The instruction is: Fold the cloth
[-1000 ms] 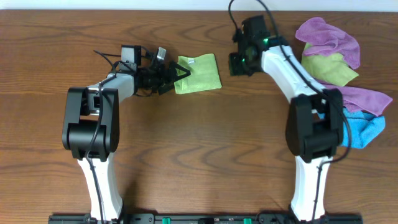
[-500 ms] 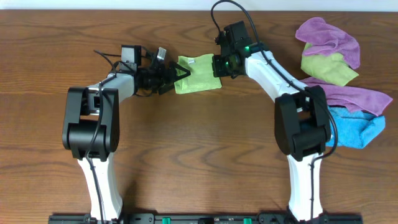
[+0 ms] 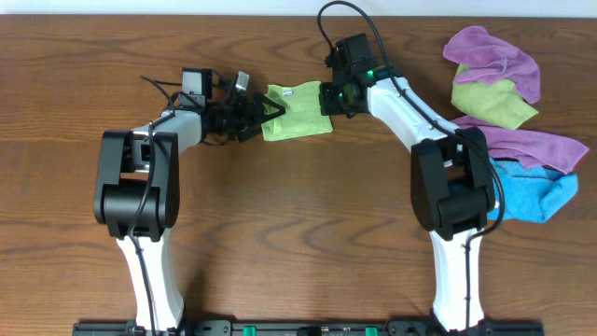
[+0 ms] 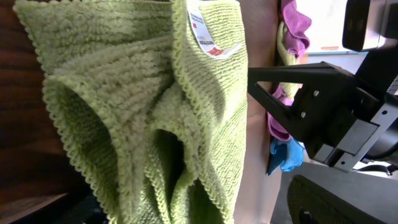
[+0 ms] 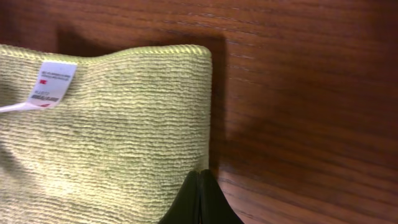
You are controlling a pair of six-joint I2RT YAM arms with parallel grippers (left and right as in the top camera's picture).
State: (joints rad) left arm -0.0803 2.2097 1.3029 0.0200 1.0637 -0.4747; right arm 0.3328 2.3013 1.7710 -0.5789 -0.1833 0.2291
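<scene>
My right end effector (image 3: pixel 333 97) swung to cloth (image 3: pixel 298 112), closed; left end effector (image 3: pixel 269 112) spread. Soft, limp; I'd pinch a corner.

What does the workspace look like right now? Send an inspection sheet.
Surface: brown wooden table, no spills seen.
Job's things: light lime-green microfiber cloth, layered, between the arms, small white tag up.
Clutter: purple cloth, olive-green cloth, second purple cloth and blue cloth heaped at right.
End effectors: left end effector open at the cloth's left edge; right end effector shut, tip at its right edge.
Cables: black cable looped over right arm; black wires at left wrist.
Surroundings: nothing seen.
</scene>
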